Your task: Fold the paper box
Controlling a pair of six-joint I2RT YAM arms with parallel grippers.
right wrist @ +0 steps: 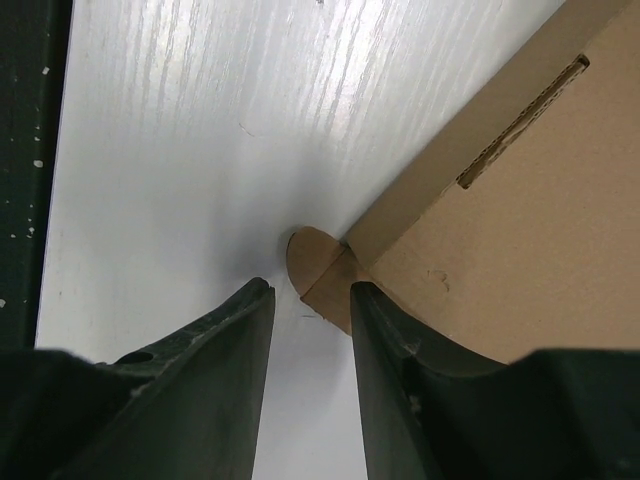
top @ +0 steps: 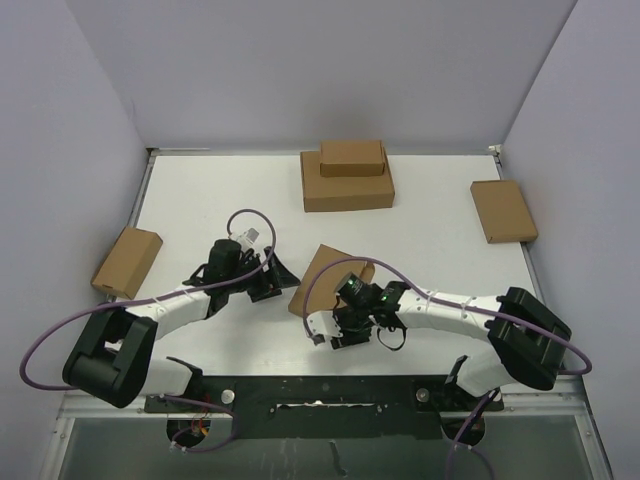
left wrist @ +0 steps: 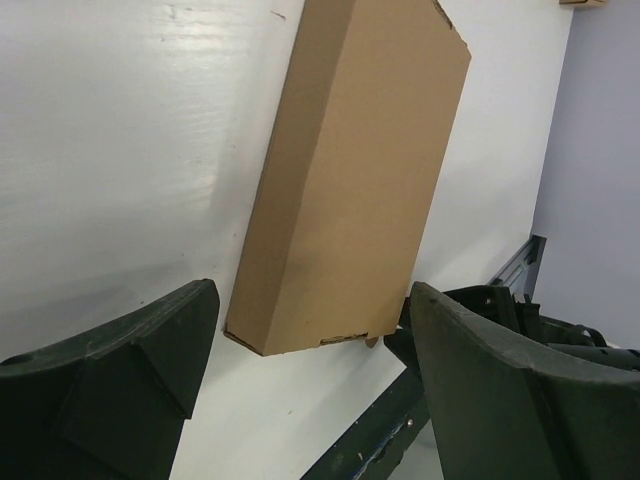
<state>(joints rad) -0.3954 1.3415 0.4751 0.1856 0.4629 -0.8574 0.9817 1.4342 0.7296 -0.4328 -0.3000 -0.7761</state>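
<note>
The paper box (top: 322,268) lies closed and flat in the middle of the table, its near end hidden under my right arm. In the left wrist view the paper box (left wrist: 355,170) fills the centre, and a small rounded tab (left wrist: 372,342) pokes out at its near corner. My left gripper (left wrist: 312,300) is open wide just short of that end and touches nothing; from above the left gripper (top: 278,275) sits beside the box's left edge. My right gripper (right wrist: 310,290) is open a little, and the rounded tab (right wrist: 312,262) lies at its fingertips, against the right finger. Seen from above, the right gripper (top: 335,335) is at the box's near corner.
A wide brown box (top: 347,188) with a smaller one (top: 352,157) on top stands at the back centre. Another brown box (top: 503,210) lies at the right edge, and one more (top: 127,261) hangs over the left edge. Purple cables loop over both arms.
</note>
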